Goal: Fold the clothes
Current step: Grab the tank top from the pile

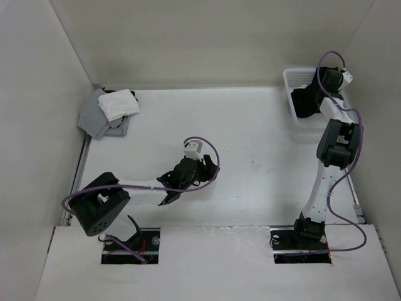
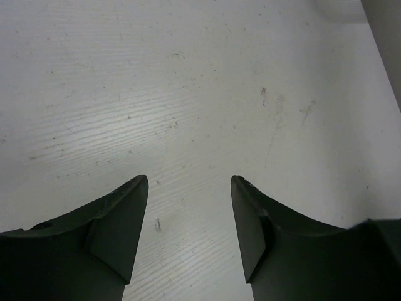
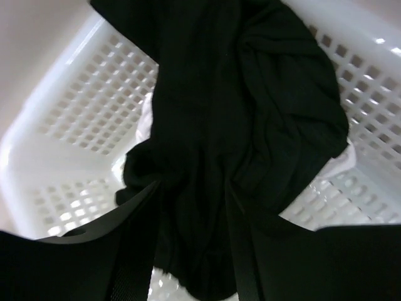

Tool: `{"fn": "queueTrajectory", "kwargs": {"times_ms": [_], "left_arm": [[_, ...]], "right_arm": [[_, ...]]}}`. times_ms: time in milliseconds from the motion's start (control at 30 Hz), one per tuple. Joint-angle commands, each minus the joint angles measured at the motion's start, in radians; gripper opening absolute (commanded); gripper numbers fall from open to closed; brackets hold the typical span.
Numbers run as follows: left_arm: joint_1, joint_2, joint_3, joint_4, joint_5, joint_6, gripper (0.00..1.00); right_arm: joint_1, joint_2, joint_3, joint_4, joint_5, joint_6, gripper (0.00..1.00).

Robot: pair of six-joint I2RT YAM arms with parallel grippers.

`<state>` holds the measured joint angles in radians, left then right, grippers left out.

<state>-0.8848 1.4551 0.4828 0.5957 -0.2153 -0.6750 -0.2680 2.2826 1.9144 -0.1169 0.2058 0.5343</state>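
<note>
The clothes [image 1: 305, 100] are a black garment bunched in the white basket [image 1: 289, 94] at the back right. In the right wrist view the black fabric [image 3: 250, 113] covers the middle of the basket [image 3: 88, 106]. A fold of it lies between the spread fingers of my right gripper [image 3: 194, 207], whose jaws stand part open, not pinched on it. My right gripper [image 1: 311, 94] reaches down into the basket. My left gripper [image 1: 212, 168] hovers over the bare middle of the table, open, with only tabletop between its fingers [image 2: 189, 188].
A white towel [image 1: 119, 103] lies on grey cloths [image 1: 100, 119] at the back left corner. A bit of pale cloth [image 3: 145, 119] shows under the black garment in the basket. Walls close the table on the left, back and right.
</note>
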Motion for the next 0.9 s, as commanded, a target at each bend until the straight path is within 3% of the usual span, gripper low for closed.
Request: {"fn": "queueTrajectory", "kwargs": {"times_ms": [0,333,367,433,500,700,833,867], "left_arm": [[0.016,-0.010,0.007,0.081,0.027,0.015,0.54],[0.088,-0.022,-0.023,0.128,0.063,-0.021,0.54],[0.096,-0.024,-0.027,0.131,0.068,-0.026,0.54],[0.109,-0.025,-0.033,0.141,0.071,-0.037,0.54],[0.117,-0.025,-0.038,0.148,0.073,-0.041,0.54],[0.119,-0.006,-0.030,0.153,0.085,-0.046,0.54],[0.119,-0.004,-0.030,0.154,0.093,-0.049,0.54],[0.119,-0.009,-0.030,0.154,0.093,-0.049,0.54]], "right_arm": [[-0.020,0.069,0.152,-0.039,-0.008,-0.005,0.50],[-0.021,0.314,0.493,-0.232,0.055,0.009,0.47],[-0.021,0.336,0.523,-0.254,0.050,0.010,0.45],[-0.021,0.367,0.564,-0.274,0.037,0.013,0.25],[-0.021,0.330,0.510,-0.233,0.038,0.036,0.02],[-0.012,-0.012,0.094,0.179,0.001,0.059,0.00],[0.020,-0.251,-0.063,0.272,-0.019,0.061,0.00],[0.041,-0.376,-0.145,0.305,-0.026,0.056,0.00]]}}
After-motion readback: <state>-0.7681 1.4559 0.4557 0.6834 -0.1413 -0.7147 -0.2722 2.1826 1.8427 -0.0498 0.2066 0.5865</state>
